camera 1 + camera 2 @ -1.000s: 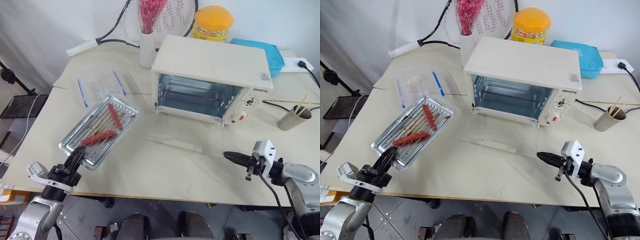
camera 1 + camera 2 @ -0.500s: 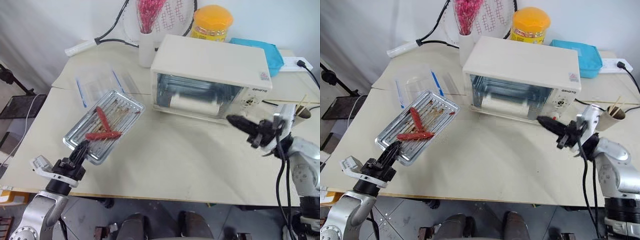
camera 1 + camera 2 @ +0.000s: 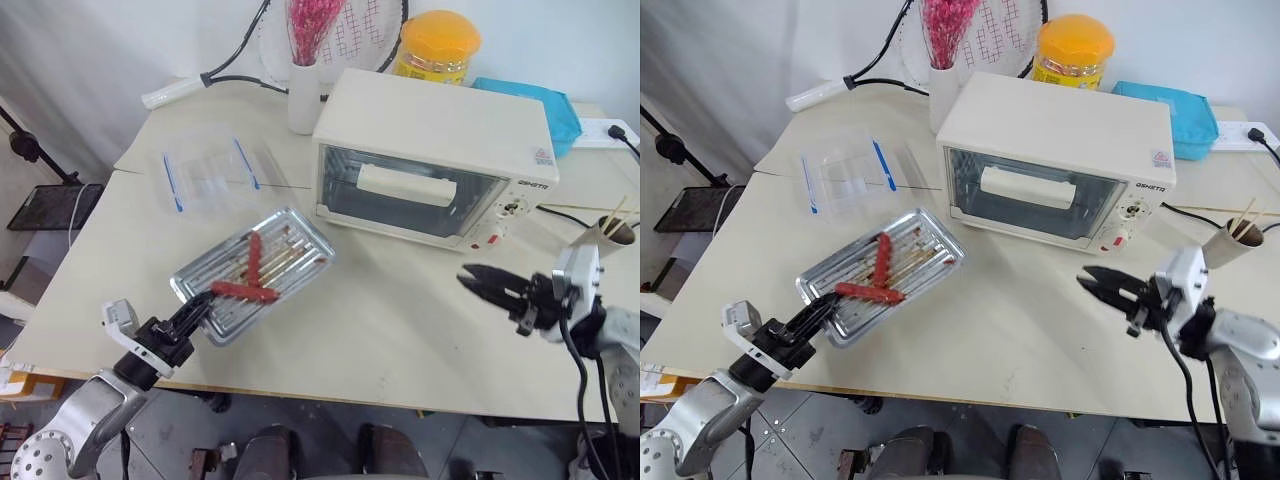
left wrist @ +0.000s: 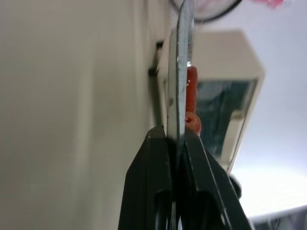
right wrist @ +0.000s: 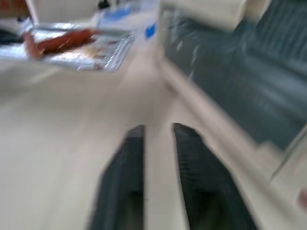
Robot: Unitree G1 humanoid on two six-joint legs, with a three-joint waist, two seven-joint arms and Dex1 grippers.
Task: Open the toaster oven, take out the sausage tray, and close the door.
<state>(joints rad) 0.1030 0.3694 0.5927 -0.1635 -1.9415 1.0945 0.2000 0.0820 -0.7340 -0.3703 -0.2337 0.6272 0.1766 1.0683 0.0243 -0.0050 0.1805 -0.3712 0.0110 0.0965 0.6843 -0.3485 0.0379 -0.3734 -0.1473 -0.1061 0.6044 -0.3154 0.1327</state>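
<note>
The cream-white toaster oven (image 3: 432, 122) stands at the back of the table with its glass door (image 3: 415, 195) closed upright and the bar handle (image 3: 405, 186) across it. My left gripper (image 3: 197, 308) is shut on the near edge of the silver sausage tray (image 3: 285, 240), holding it out over the table left of the oven. Two red sausages (image 3: 247, 277) lie crossed on the tray. In the left wrist view the fingers (image 4: 156, 158) pinch the tray rim (image 4: 183, 57). My right gripper (image 3: 472, 283) hovers open in front of the oven's right corner, holding nothing.
A clear plastic container (image 3: 210, 170) with blue stripes lies at back left. A white vase (image 3: 305, 95), a yellow jar (image 3: 440, 45) and a blue box (image 3: 545, 100) stand behind the oven. A paper cup (image 3: 610, 235) with sticks is at far right.
The door, lying open a second ago, has swung up and is shut. My right gripper has drawn back from it and opened. The left gripper has carried the tray to the right.
</note>
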